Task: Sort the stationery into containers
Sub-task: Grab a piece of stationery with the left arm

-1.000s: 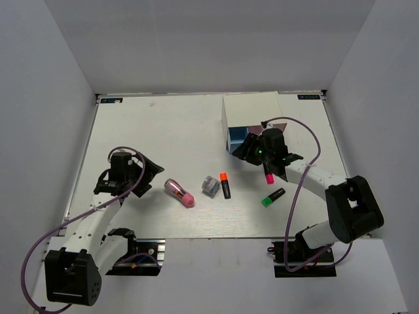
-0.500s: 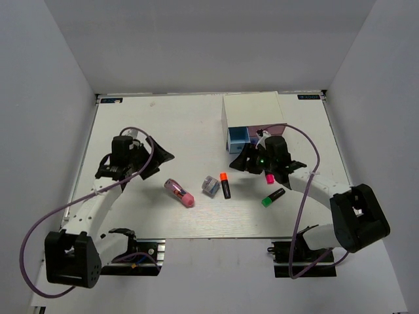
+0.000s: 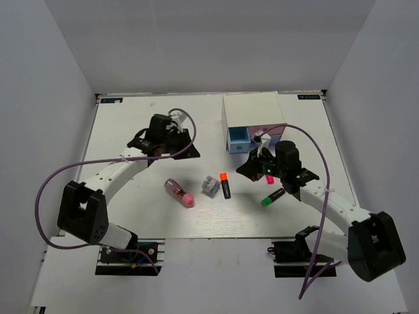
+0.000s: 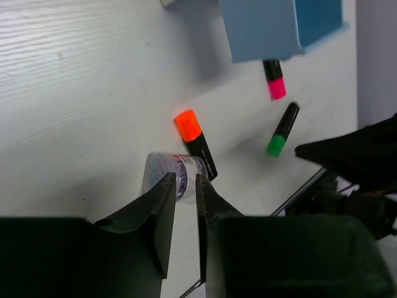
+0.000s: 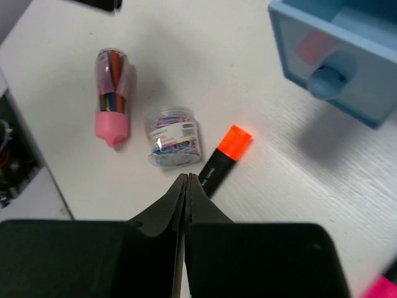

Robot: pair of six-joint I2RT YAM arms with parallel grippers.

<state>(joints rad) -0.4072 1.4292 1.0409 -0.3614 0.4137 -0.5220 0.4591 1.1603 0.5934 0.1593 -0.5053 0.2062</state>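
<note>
My left jaws sit nearly closed on nothing and my right jaws are pressed together empty, so I should spread the right jaws squarely across the orange highlighter (image 5: 220, 160), lying mid-surface beside the clip jar (image 5: 173, 136), short of the open blue drawer (image 5: 291, 43).

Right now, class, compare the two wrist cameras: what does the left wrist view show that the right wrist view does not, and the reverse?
Only the left wrist view shows the green-capped highlighter. Only the right wrist view shows the pink-capped tube and the round knob on the blue drawer. Both show the orange-capped highlighter, the jar of paper clips and the blue drawer.
</note>
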